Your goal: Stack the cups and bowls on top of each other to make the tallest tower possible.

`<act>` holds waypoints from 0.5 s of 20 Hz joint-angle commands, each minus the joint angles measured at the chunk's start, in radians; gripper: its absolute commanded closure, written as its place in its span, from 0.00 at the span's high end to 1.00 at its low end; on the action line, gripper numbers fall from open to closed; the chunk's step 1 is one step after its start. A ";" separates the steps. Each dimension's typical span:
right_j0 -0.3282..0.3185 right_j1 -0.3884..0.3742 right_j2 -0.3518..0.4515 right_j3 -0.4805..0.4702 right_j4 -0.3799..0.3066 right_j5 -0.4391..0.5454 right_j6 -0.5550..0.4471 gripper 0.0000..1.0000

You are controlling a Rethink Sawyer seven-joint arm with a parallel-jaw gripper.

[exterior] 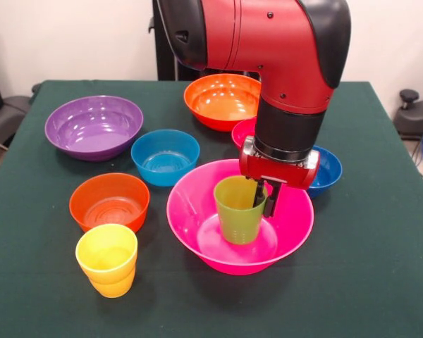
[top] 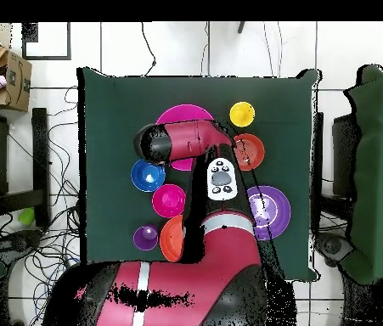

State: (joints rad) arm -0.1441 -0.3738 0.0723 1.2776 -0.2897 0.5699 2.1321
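The big pink bowl (exterior: 197, 211) stands at the table's middle front. The lime green cup (exterior: 237, 211) stands upright inside it. My gripper (exterior: 264, 198) comes down from above at the cup's right rim, one finger inside the cup and one outside, shut on its wall. The yellow cup (exterior: 107, 259) stands at the front left, next to the small orange bowl (exterior: 109, 202). The light blue bowl (exterior: 165, 156), big purple bowl (exterior: 94, 127) and big orange bowl (exterior: 222, 101) lie behind. The small pink bowl (exterior: 242, 131) and dark blue bowl (exterior: 329, 169) are partly hidden by the arm. The purple cup (top: 145, 237) shows only in the overhead view.
The dark green table (exterior: 381, 267) has bare cloth at its front right and along the front edge. In the overhead view the arm (top: 186, 140) covers the pink bowl's (top: 184, 115) near part, the green cup and the light blue bowl.
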 commanded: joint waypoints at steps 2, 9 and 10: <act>-0.005 0.016 0.061 0.046 -0.091 -0.014 -0.119 0.00; 0.005 0.030 0.056 0.047 -0.093 -0.026 -0.103 0.00; 0.004 0.031 0.056 0.045 -0.094 -0.024 -0.106 0.00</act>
State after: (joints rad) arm -0.1440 -0.3739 0.0723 1.2791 -0.2897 0.5699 2.1321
